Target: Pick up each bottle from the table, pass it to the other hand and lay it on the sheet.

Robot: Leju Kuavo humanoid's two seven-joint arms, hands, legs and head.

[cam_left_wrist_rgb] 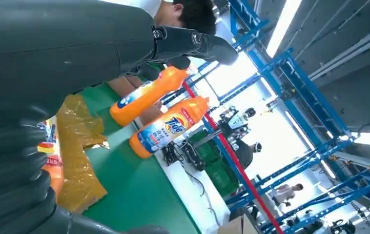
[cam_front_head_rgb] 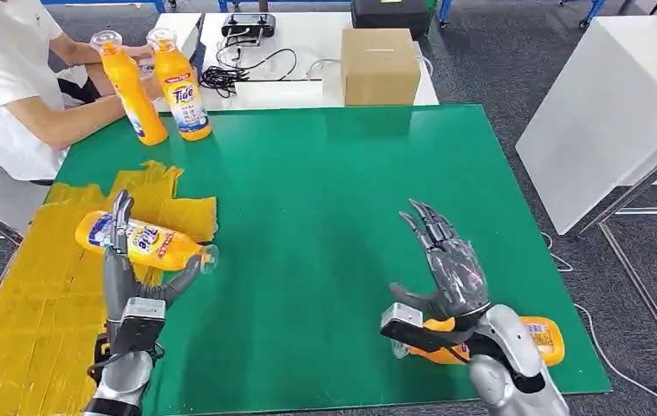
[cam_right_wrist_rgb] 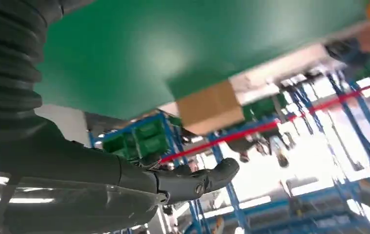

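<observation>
Orange plastic marks the bottle (cam_front_head_rgb: 145,242) lying on its side over the yellow sheet (cam_front_head_rgb: 56,260), clear cap toward the green desk (cam_front_head_rgb: 325,191); my left hand (cam_front_head_rgb: 126,269) sits over it, fingers across the label and thumb by the neck, though I cannot tell whether it grips or merely rests, a pose that suits laying the bottle flat on the sheet. My right hand (cam_front_head_rgb: 442,264) is spread and holds nothing, raised above the desk's near edge, seemingly free for a pickup. Directly beneath its wrist lies a second bottle (cam_front_head_rgb: 537,338), flat on the desk near the corner, within easy reach. At the far edge two more bottles (cam_front_head_rgb: 159,87) stand upright, a person sitting behind them. Beyond stand a cardboard box (cam_front_head_rgb: 380,66) and cables (cam_front_head_rgb: 238,74) on a white surface.
</observation>
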